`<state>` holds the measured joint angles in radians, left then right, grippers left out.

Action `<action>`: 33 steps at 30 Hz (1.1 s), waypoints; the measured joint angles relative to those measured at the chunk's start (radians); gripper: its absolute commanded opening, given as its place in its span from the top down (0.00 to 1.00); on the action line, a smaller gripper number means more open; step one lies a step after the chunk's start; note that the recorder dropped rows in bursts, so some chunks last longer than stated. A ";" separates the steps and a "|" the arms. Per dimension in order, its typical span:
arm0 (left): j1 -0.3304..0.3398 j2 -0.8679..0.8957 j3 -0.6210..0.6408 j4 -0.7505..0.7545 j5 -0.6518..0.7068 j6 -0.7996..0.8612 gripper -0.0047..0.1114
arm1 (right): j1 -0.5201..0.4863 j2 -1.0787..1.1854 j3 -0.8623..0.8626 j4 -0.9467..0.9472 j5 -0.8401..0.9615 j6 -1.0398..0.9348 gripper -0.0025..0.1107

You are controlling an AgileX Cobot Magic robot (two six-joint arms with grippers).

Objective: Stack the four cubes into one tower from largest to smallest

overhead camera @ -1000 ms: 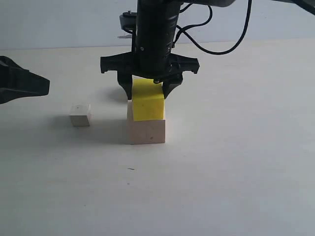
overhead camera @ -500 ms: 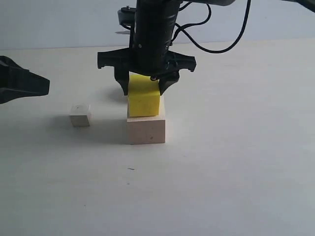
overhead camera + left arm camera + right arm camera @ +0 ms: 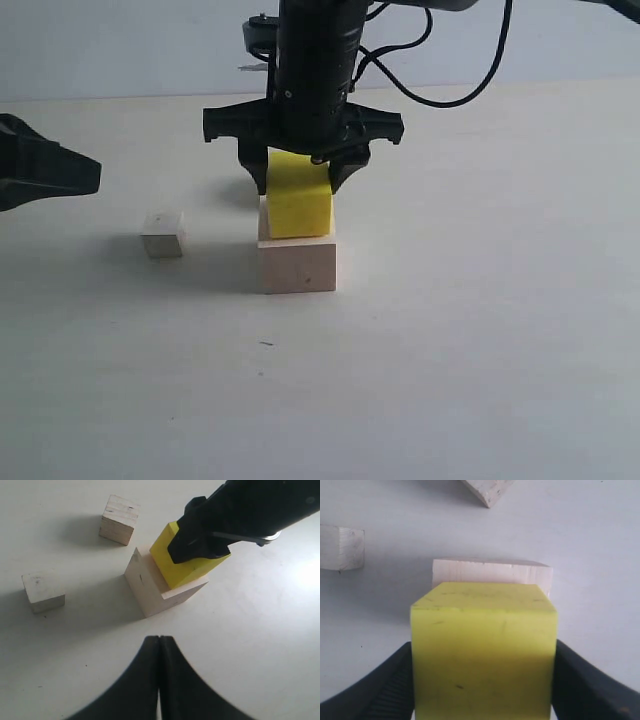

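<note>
**Lot: tower at two tiers, second tier in the clamp**

1. Left gripper [image 3: 159,645]: far left, jaws pressed together on nothing. It is parked well apart from the blocks, probably to keep the work area free.
2. Small wooden cube [image 3: 162,234]: alone on the table [image 3: 480,330], left of the stack and within reach for a later tier.
3. Second small cube [image 3: 119,519]: behind the stack, apart from it. It shows in the wrist views only.
4. Largest cube [image 3: 297,265]: pale wood, flat on the table, serving as the base.
5. Yellow cube [image 3: 299,205]: on top of the base, turned a little off square to it. Whether its full weight rests there cannot be told.
6. Right gripper [image 3: 300,180]: reaching down from above, with a finger against each side of the yellow cube. The grip is presumably kept until the block seats.
</note>
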<state>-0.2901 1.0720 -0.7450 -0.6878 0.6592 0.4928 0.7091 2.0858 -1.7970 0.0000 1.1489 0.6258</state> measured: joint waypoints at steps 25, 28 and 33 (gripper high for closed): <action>0.000 0.000 0.000 0.000 0.000 0.000 0.96 | 0.000 0.000 0.000 0.030 0.021 0.014 0.36; 0.000 0.000 0.000 0.000 0.000 0.000 0.96 | 0.000 0.000 0.000 0.047 0.025 0.023 0.36; 0.000 0.000 0.000 0.000 0.000 0.000 0.96 | 0.000 0.000 0.000 0.067 0.027 0.025 0.36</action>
<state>-0.2901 1.0720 -0.7450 -0.6878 0.6592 0.4928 0.7091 2.0858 -1.7970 0.0672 1.1754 0.6509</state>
